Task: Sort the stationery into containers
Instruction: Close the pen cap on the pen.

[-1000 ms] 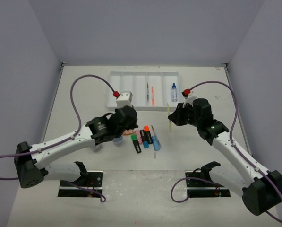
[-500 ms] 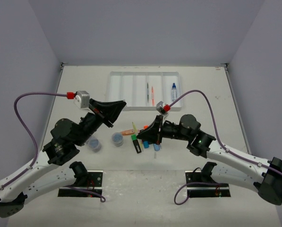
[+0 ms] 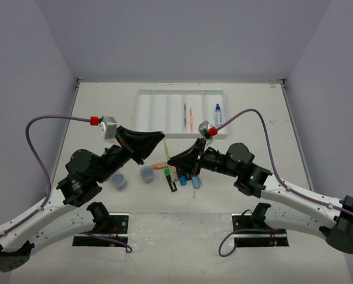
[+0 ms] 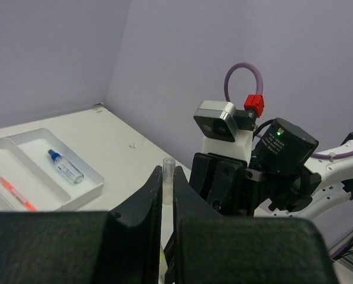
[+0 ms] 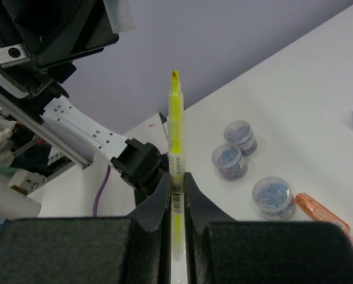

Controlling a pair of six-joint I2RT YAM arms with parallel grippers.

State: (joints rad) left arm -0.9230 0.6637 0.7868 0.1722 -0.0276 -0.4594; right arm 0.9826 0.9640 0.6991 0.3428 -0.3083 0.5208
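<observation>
Right claw (image 5: 176,178) shifted left, pinching yellow pen (image 5: 175,133), left claw (image 4: 164,180) closed

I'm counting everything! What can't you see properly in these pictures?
- One of three tubs: top view, apparently hidden under the left arm.
- Highlighters: top view, the right hand covers some.
- Tray: left wrist view, cut by the left edge.
- Clear thing at the left hand: left wrist view, unclear whether held.
</observation>
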